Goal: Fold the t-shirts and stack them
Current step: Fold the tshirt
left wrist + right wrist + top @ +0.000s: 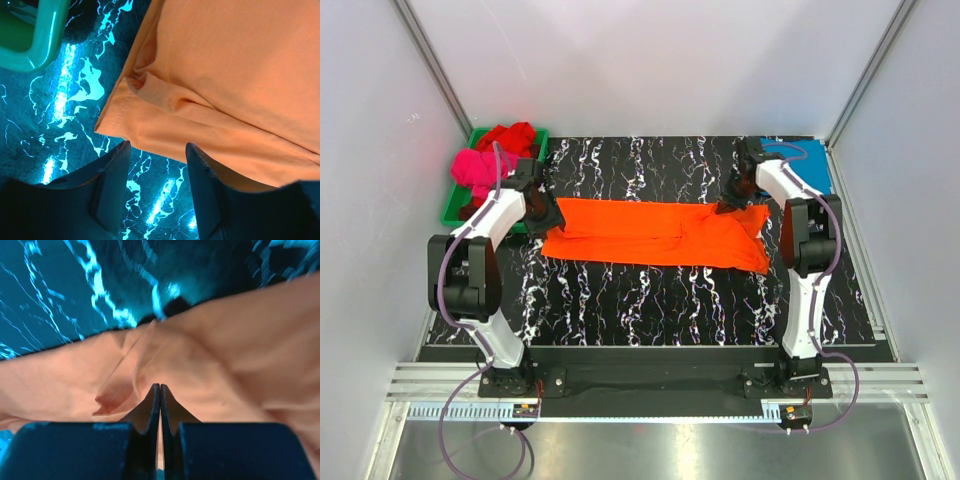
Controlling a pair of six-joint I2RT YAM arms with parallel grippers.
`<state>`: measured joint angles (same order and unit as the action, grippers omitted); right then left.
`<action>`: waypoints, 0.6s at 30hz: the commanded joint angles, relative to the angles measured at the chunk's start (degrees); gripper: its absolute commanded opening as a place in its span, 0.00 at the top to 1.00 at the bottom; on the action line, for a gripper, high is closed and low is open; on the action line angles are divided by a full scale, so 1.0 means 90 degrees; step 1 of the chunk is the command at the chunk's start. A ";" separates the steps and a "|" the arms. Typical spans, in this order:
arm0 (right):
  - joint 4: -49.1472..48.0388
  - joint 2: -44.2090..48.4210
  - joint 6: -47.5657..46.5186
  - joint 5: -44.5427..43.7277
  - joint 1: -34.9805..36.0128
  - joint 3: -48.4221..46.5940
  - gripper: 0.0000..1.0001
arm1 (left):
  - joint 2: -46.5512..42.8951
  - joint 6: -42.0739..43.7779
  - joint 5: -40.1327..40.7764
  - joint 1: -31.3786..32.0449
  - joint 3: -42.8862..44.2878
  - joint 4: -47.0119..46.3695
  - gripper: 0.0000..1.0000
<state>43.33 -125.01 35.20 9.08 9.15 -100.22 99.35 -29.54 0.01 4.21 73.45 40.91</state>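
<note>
Your left jaws stand open at the left end of the orange t-shirt [225,75]. One finger [112,185] is over the bare counter [65,130] and the other is at the stitched hem, with nothing between them. Your right jaws are pressed together with nothing between them, at the far edge of the shirt's right end, where the fabric bunches into a fold. The shirt lies stretched lengthwise across the middle of the dark marbled counter. At the far left corner, the green tray [455,212] holds the pink t-shirt [472,170] and the red t-shirt [510,135], both crumpled. The teal-blue t-shirt [805,165] lies at the far right corner.
</note>
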 commanded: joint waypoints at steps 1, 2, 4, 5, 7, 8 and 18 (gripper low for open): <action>-0.0566 -0.0044 -0.0463 0.0835 -0.0206 -0.0200 0.94 | -0.0472 0.0128 -0.0080 0.0069 0.0071 -0.0034 0.46; -0.0547 -0.0297 -0.0609 0.0953 -0.0225 -0.0327 0.93 | -0.0531 0.0138 -0.0079 0.0070 0.0100 0.0005 0.46; -0.0557 -0.0504 -0.0776 0.1158 -0.0225 -0.0620 0.89 | -0.0570 0.0128 -0.0050 0.0070 0.0110 0.0035 0.46; -0.0595 -0.0562 -0.0815 0.1236 -0.0225 -0.0651 0.87 | -0.0580 0.0128 -0.0060 0.0070 0.0110 0.0025 0.46; -0.0732 -0.0534 -0.0893 0.1363 -0.0225 -0.0748 0.81 | -0.0551 0.0099 -0.0147 0.0070 0.0139 0.0054 0.46; -0.0752 -0.0543 -0.0894 0.1480 -0.0225 -0.0787 0.80 | -0.0531 0.0089 -0.0177 0.0079 0.0169 0.0064 0.46; -0.0850 -0.0729 -0.0396 0.1569 -0.0206 -0.0778 0.78 | -0.0453 0.0177 -0.0148 0.0118 0.0433 0.0162 0.46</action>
<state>37.08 -131.04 30.41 21.76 7.07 -105.73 96.23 -29.26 -0.84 4.99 74.91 42.39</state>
